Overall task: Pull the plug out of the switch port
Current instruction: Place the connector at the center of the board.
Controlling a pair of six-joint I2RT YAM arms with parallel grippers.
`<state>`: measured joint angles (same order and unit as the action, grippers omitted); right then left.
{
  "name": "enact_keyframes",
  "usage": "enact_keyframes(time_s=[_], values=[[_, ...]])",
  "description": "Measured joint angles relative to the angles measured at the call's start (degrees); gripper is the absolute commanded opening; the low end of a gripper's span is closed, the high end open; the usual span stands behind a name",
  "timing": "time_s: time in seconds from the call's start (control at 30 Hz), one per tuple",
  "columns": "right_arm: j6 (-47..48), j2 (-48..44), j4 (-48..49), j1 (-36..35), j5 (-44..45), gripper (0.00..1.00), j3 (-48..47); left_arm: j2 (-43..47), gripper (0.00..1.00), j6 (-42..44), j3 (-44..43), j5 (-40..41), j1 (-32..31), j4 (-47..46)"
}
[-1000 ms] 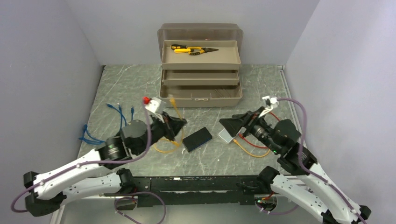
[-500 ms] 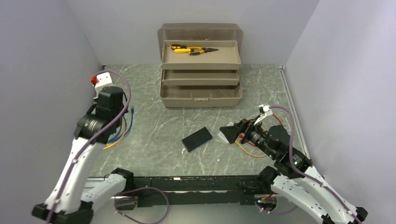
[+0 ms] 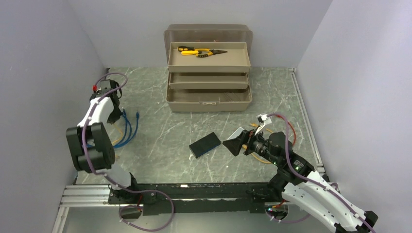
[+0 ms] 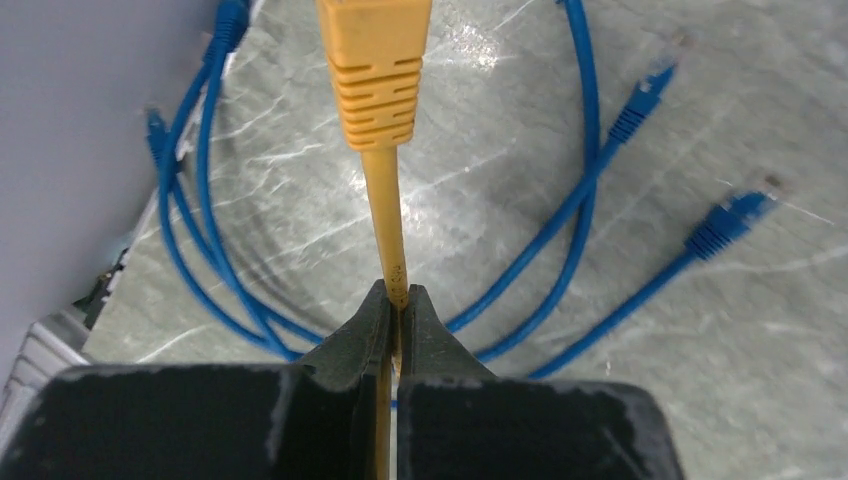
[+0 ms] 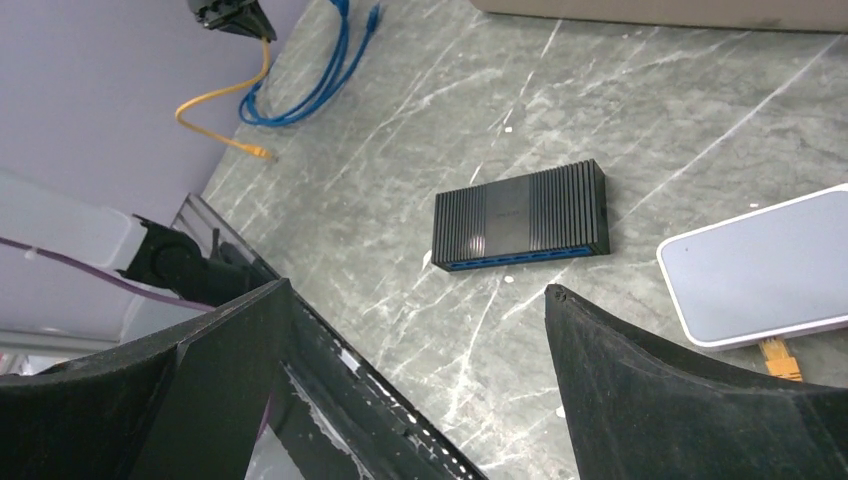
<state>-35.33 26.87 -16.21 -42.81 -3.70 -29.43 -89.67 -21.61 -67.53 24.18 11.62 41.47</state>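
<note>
The switch (image 3: 204,144) is a flat black ribbed box lying in the middle of the table. In the right wrist view its blue socket row (image 5: 520,262) shows no cable in it. My left gripper (image 4: 398,300) is shut on a yellow cable, whose yellow plug (image 4: 375,70) sticks out free beyond the fingers. It hangs over the blue cables at the far left (image 3: 114,115), far from the switch. My right gripper (image 5: 417,290) is open and empty, just right of the switch (image 3: 232,144).
A white flat device (image 5: 760,265) lies to the right of the switch. Loose blue cables (image 3: 128,127) lie at the left wall. Orange and red cables (image 3: 260,158) lie under my right arm. An open tan toolbox (image 3: 209,92) with pliers (image 3: 201,51) stands at the back.
My left arm has swung from beside the switch to the far left wall, carrying the yellow cable with it. My right gripper has shifted a little toward the near edge.
</note>
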Motion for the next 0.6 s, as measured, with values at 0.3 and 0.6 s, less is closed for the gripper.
enact_keyframes(time_s=[0.3, 0.6], values=[[1.79, 0.24, -0.79, 0.02, -0.26, 1.00, 0.48, -7.32, 0.99, 1.68, 0.50, -4.83, 4.66, -6.80], [2.97, 4.94, -0.61, 0.02, -0.26, 1.00, 0.63, 8.28, 0.99, -3.41, -0.22, -6.82, 3.74, -8.07]])
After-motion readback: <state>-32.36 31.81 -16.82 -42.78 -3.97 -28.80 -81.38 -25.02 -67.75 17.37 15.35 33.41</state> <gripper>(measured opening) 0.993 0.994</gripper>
